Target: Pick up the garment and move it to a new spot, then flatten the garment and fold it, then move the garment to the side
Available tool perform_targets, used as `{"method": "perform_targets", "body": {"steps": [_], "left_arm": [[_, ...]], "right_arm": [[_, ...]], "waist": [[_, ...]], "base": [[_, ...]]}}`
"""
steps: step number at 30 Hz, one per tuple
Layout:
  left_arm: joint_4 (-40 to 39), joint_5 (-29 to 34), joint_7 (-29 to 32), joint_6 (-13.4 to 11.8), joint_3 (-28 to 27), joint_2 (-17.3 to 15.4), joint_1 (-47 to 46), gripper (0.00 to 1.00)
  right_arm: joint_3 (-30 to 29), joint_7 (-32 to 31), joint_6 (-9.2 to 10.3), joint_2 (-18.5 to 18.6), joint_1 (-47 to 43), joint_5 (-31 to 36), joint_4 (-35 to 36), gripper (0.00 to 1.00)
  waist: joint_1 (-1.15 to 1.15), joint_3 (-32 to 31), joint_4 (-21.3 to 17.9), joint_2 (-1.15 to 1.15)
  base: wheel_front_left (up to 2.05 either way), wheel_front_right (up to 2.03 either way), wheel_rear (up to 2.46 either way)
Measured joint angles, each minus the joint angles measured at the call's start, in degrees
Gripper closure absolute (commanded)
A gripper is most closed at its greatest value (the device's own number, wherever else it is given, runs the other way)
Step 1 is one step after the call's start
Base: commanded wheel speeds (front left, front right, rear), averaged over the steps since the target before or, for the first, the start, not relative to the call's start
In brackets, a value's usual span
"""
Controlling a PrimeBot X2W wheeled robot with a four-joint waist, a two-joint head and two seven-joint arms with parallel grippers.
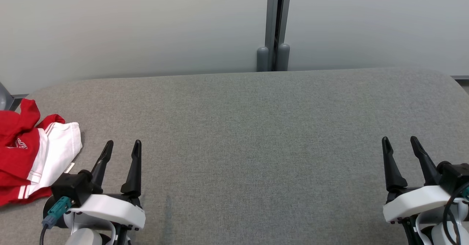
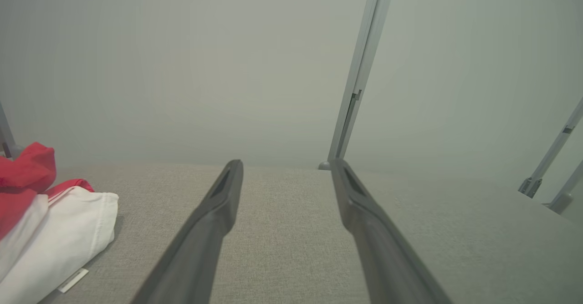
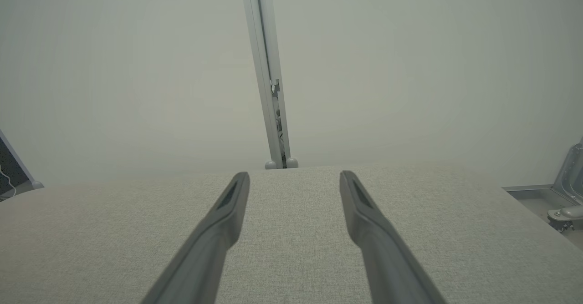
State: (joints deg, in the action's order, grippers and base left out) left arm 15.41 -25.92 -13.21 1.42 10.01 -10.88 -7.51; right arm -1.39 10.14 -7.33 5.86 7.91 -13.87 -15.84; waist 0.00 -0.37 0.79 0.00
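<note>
Garment (image 1: pixel 33 155) bunched at table (image 1: pixel 256 135) left edge – left gripper (image 1: pixel 122 146) beside it, right gripper (image 1: pixel 401 142) well apart, both spread wide, empty

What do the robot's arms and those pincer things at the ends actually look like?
Each arm ends in a tool with two long, black, tapering fingers. The left tool sits on a white rounded shell with a black block, a teal plug and a grey cable. The right tool has the same white shell and a black cable looping beside it. No markings are visible.
</note>
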Motion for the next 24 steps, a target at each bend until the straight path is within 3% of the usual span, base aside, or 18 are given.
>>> {"method": "perform_targets", "body": {"steps": [24], "left_arm": [[3.08,6.04,1.43,-0.8,-0.82,-0.8,0.35,0.0]], "right_arm": [[0.13,3.52,-0.09,-1.77,-0.66,4.55,-1.34,0.0]], "waist": [[0.0,-0.24,0.13,0.0]], "base": [[0.0,0.0,0.0]]}}
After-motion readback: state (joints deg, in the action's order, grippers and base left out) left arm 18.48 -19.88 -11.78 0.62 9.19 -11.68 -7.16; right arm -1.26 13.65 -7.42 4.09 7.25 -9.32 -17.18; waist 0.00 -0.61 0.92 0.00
